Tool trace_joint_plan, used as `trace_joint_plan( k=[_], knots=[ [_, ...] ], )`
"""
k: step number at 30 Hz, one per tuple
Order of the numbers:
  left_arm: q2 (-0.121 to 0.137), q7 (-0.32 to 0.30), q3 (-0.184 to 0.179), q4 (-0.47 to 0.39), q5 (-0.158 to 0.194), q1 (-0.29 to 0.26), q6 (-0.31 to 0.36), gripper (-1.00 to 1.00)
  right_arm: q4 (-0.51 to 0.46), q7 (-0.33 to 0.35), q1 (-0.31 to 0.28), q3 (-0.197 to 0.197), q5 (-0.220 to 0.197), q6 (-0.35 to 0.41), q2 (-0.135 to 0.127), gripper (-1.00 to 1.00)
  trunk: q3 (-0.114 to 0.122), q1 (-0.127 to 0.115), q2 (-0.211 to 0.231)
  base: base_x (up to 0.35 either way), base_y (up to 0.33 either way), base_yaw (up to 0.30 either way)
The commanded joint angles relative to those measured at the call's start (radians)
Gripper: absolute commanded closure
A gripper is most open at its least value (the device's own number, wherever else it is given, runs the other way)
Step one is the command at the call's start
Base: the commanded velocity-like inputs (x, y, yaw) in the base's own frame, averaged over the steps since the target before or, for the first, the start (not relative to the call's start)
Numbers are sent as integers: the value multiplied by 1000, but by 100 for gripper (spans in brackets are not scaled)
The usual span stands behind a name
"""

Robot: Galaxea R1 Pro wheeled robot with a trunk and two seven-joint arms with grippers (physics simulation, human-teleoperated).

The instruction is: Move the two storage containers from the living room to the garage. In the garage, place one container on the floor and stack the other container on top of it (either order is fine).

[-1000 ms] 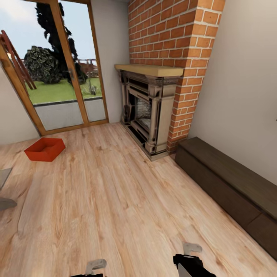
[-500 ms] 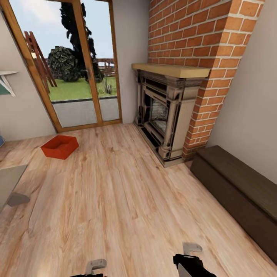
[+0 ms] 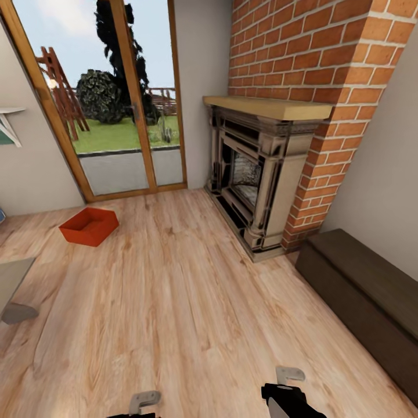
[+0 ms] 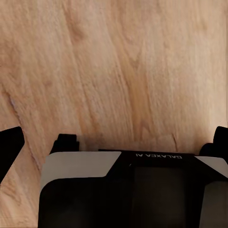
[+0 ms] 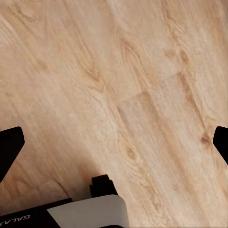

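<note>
Living room: light wood plank flooring is stretching ahead of me; a brick fireplace is standing to my right, glass doors are facing me at the far left; a dark bench is running along the right wall.
Container: one orange-red storage container is lying on the planks before the doors; it is sitting well apart from both my claws, far ahead and to the left.
Left claw: my left gripper is hanging over bare planks, fingers spread wide.
Right claw: my right gripper is hanging wide too, holding nothing.
</note>
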Motion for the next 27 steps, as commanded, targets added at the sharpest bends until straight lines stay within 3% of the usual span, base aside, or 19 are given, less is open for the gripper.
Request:
trace_joint_plan(
  k=[1,27],
  knots=[
    [0,-1,3,-2,10,0,7,-100,-2,-8,-1,8,-5,6,-1,-100,-1,1,-1,329,0,1],
    [0,-1,3,-2,10,0,7,-100,-2,-8,-1,8,-5,6,-1,-100,-1,1,-1,329,0,0]
  ],
)
